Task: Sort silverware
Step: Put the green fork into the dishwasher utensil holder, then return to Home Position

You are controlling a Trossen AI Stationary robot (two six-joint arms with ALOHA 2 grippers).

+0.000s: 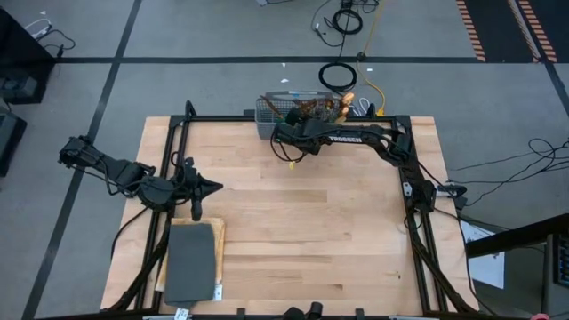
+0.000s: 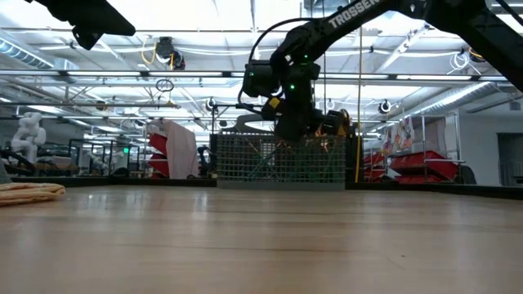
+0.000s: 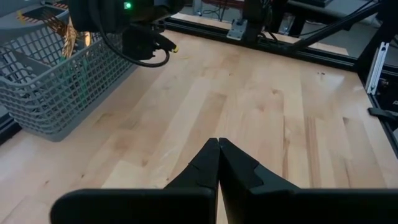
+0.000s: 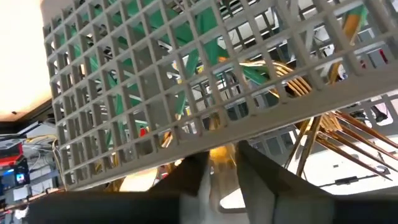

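The silverware [image 4: 273,74] stands crowded in the grey mesh caddy [image 1: 289,114] at the worktop's [image 1: 302,222] far edge. The right gripper [image 4: 217,163] hangs at its front rim, jaws slightly apart around something gold — what exactly I cannot tell. A tangled piece could snag and tip the caddy. The left gripper [image 3: 218,163] waits near a folded cloth [image 1: 191,260], jaws together.

A light wooden table [image 1: 311,231] carries a grey mesh caddy [image 1: 289,110] at top centre and a grey mat [image 1: 190,262] at lower left.
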